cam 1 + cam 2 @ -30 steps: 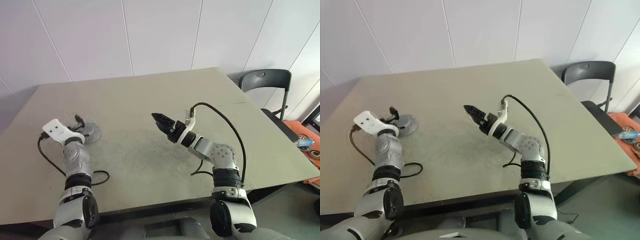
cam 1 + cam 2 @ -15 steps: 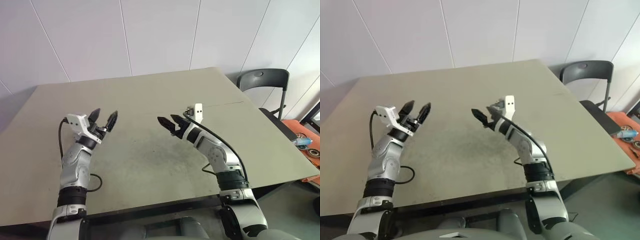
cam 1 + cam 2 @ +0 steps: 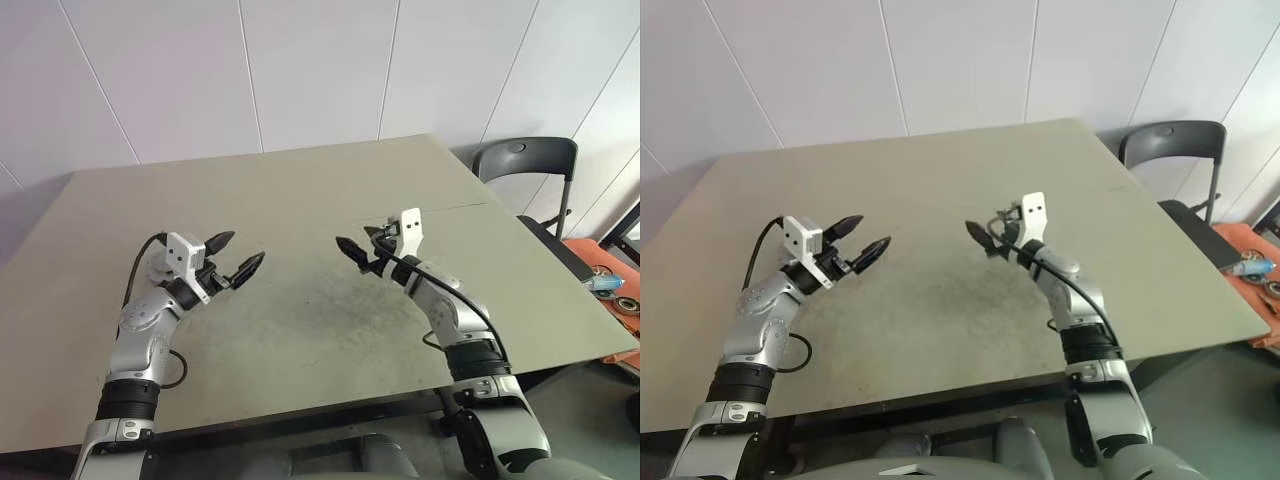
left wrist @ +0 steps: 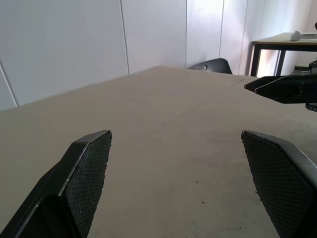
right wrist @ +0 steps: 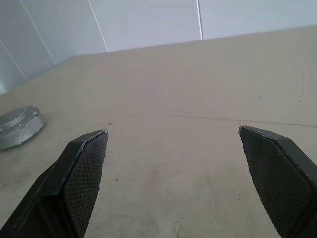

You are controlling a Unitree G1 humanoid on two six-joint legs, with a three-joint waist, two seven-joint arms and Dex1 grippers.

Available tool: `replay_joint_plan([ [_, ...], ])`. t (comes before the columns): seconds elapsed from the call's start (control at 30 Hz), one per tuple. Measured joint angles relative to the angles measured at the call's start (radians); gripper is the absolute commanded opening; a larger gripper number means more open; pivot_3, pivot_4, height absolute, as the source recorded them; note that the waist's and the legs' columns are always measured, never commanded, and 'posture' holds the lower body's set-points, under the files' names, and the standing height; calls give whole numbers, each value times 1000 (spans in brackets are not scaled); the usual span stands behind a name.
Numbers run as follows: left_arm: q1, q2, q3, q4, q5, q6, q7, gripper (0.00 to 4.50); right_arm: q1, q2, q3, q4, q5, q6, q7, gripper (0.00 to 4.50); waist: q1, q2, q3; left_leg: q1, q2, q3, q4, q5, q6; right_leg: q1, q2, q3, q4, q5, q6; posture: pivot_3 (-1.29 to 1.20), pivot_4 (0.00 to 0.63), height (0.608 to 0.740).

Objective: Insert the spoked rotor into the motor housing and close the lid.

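Both head views look down on the table (image 3: 300, 200) from above; each wrist view skims low, probably close, across it.

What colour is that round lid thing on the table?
The lid is silvery grey. It shows best in the right wrist view.

A round grey metal lid (image 5: 18, 127) with a ribbed rim lies flat and closed on the tan tabletop, seen in the right wrist view
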Motion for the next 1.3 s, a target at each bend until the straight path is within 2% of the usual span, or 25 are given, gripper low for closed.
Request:
replay_joint_plan([
  [0.3, -32, -11, -16, 50, 44, -29, 5, 4459, 7, -33, 12, 16, -79, -104, 17, 4500, 2, 0, 0, 0, 0, 0, 0, 0, 0, 1, 0, 0, 0, 0, 0, 0, 0, 740],
  [0.47, -83, -53, -42, 77, 77, -67, 19, 4459, 13, -39, 33, 45, -155, -220, 9, 4500, 12, 0, 0, 1, 0, 1, 0, 0, 0, 1, 0, 0, 0, 0, 0, 0, 0, 740],
  [0.73, -88, -55, -48, 117, 80, -86, 4, 4459, 39, -38, 25, 43, -117, -213, 77, 4500, 25, 0, 0, 1, 0, 1, 1, 0, 0, 2, 0, 0, 0, 0, 0, 0, 0, 740],
  [1.3, -106, -64, -51, 131, 83, -89, -13, 4459, 54, -39, 26, 31, -119, -207, 77, 4500, 24, 0, 0, 2, 0, 1, 1, 0, 0, 2, 0, 0, 0, 0, 0, 0, 0, 740],
])
